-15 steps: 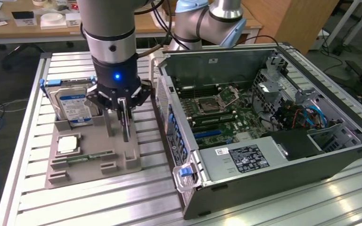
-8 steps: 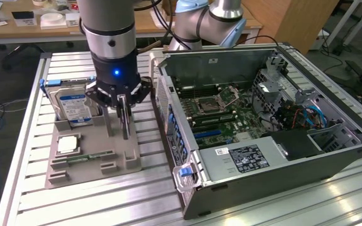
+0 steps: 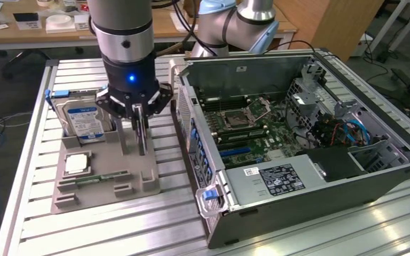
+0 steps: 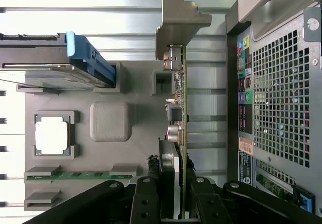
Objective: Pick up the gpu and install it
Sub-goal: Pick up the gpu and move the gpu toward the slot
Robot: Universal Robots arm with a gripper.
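**Inspector:** The exterior view's left?
**Assistant:** Hard drive [image 3: 84,120] standing in the grey tray [image 3: 102,189].
**Inspector:** Gripper [image 4: 173,204]?
**Assistant:** Above the tray, fingers [image 4: 145,204] clamped on the gpu [image 4: 182,98]. The card stands on edge. Whether it is lifted or seated, I cannot tell.
**Inspector:** Right?
**Assistant:** Open computer case [image 3: 255,66], just beside the tray.

worktop [image 3: 105,234]: ribbed bare aluminium, brushed, catches glare. Parts tray [image 4: 108,121]: matt grey plastic, slightly grainy face. gpu [image 4: 183,108]: green circuit board; bracket [image 4: 178,17] is dull silver sheet metal. Hard drive [image 3: 84,120]: silver metal shell, glossy label, blue plastic rail. CPU [image 4: 51,135]: bright metal lid. PC case [image 3: 319,208]: dark painted sheet metal, perforated rear grille. gripper [image 4: 173,204]: black, satin sheen.
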